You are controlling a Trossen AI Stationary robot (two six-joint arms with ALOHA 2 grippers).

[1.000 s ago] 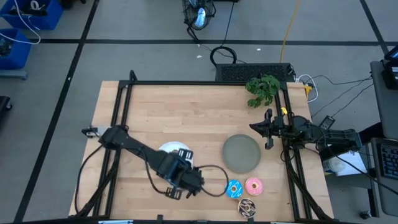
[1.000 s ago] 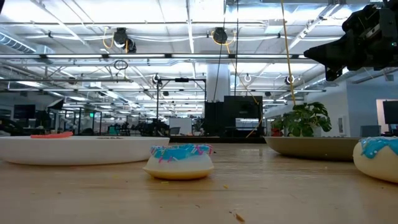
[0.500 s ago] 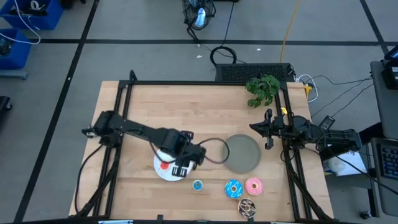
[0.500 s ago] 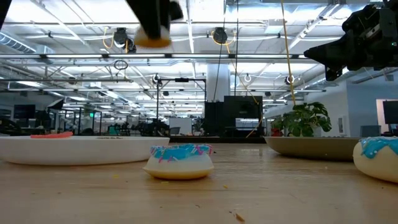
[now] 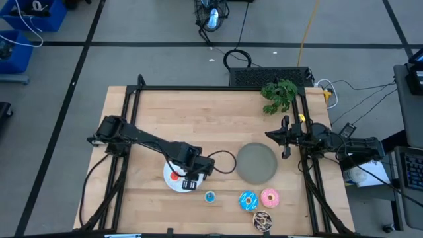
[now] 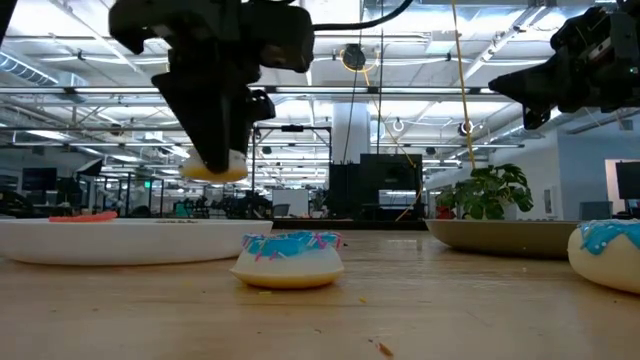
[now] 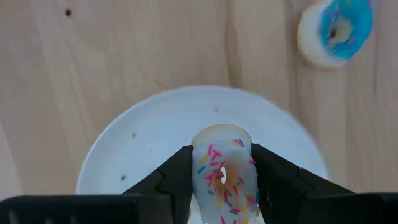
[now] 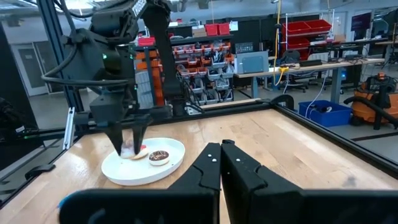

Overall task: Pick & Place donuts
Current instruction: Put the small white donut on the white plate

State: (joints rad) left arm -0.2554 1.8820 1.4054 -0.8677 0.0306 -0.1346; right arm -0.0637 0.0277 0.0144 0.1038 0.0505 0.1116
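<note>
While pinching a small white donut (image 7: 221, 171) with coloured sprinkles between both fingers, left tool (image 5: 190, 180) hovering just above the white plate (image 7: 137, 140), donut clear of the plate surface in the low view. On that plate already: a tiny red donut (image 5: 174, 176) and a tiny brown donut (image 8: 158, 157). On the bench (image 5: 198, 119) beyond the plate: tiny blue donut (image 5: 210, 196), then blue white-drizzled donut (image 5: 248, 200), pink donut (image 5: 269, 197), speckled brown donut (image 5: 264, 219). Grey plate (image 5: 256, 162) near these. Right tool (image 5: 285, 139) fully closed, holding nothing, parked at the bench's right edge.

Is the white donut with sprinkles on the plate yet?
Not yet. The left claw holds the white donut in the air above the white plate.
</note>
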